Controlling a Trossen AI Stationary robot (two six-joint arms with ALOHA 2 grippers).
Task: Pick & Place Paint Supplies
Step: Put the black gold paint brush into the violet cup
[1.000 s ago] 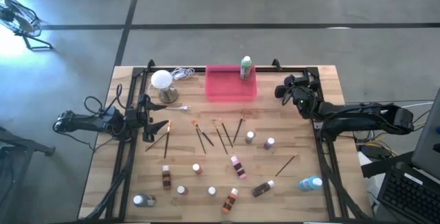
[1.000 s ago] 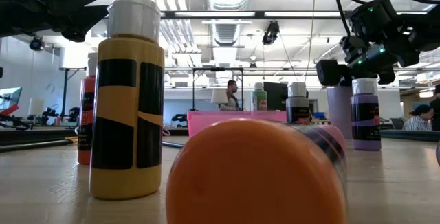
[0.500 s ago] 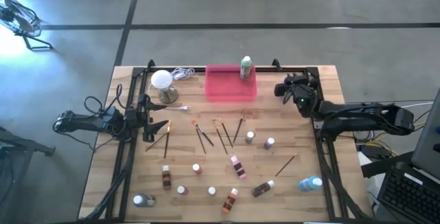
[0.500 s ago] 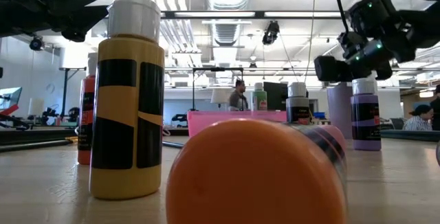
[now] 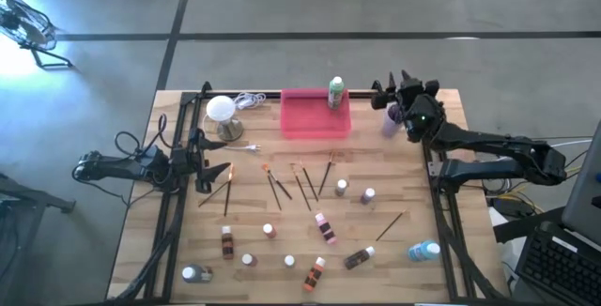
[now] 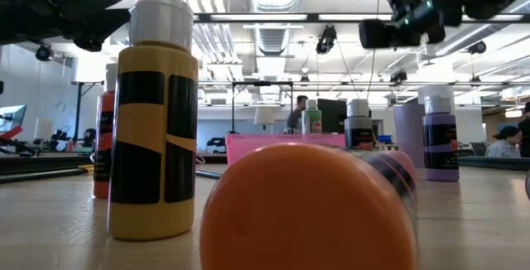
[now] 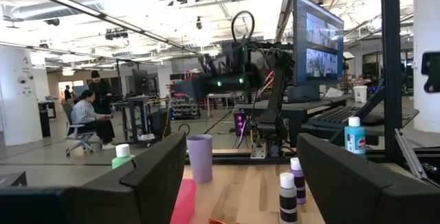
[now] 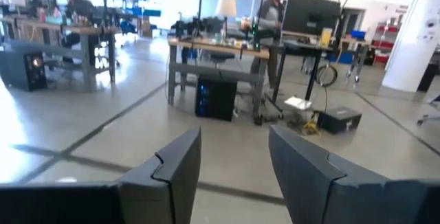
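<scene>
The right gripper (image 5: 402,88), fingers apart and empty, hangs over the table's far right edge just beside a lilac cup (image 5: 391,123). Small paint bottles (image 5: 322,226) and paintbrushes (image 5: 305,184) lie scattered mid-table; the left gripper (image 5: 202,163) waits open at the left.

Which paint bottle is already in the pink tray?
The green bottle, standing upright in the pink tray; every other bottle is out on the wooden table.
</scene>
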